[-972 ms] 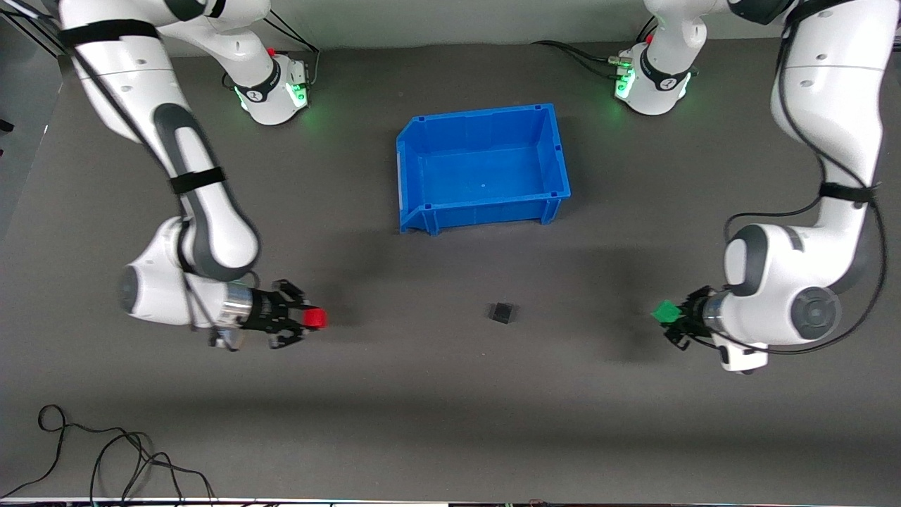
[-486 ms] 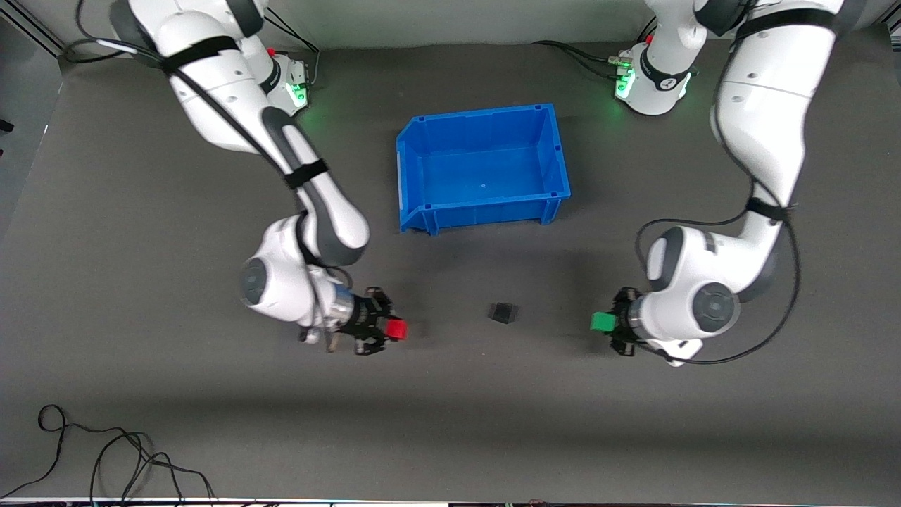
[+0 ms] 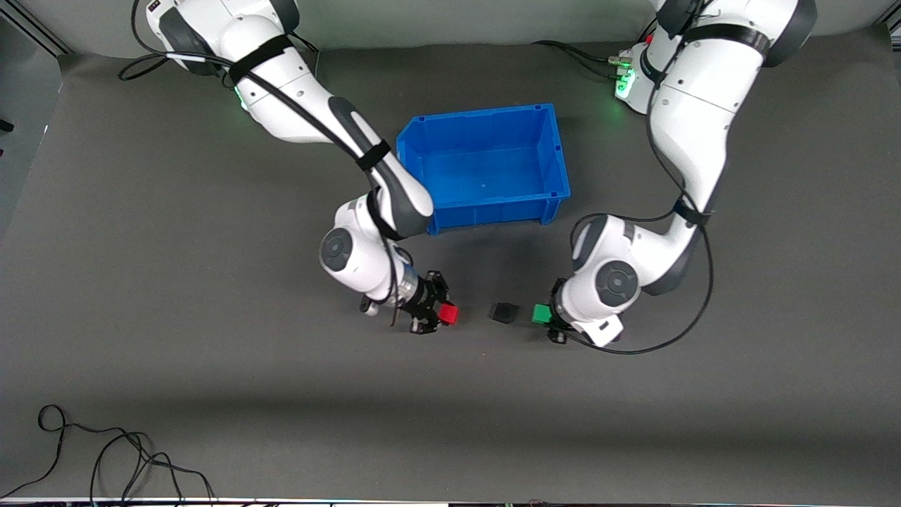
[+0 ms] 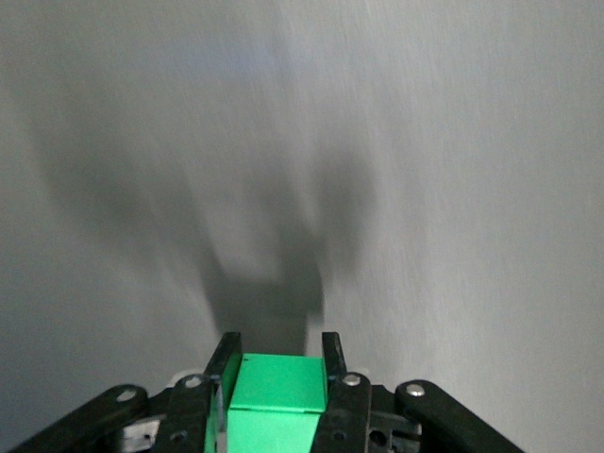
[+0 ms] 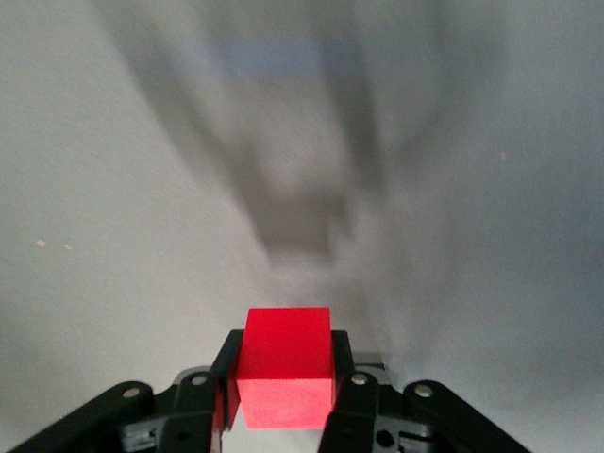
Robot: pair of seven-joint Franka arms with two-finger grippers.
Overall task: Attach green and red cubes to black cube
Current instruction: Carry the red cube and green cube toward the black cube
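Front view: black cube (image 3: 504, 313) on grey mat (image 3: 211, 394), nearer camera than blue bin (image 3: 484, 167), between both grippers. Right gripper (image 3: 442, 314) just beside it toward right arm's end, clamping red cube (image 3: 448, 314). Left gripper (image 3: 546, 317) mostly hidden under own wrist, green cube (image 3: 540, 314) showing, small gap to black cube. No readable writing.

Left wrist view: fingers (image 4: 332, 354) clenched on green cube (image 4: 274, 392); gripper base cut off at frame edge; mat blurred.

Right wrist view: fingers (image 5: 342, 354) grasping red cube (image 5: 286, 363); gripper's shadow ahead only dim smear.
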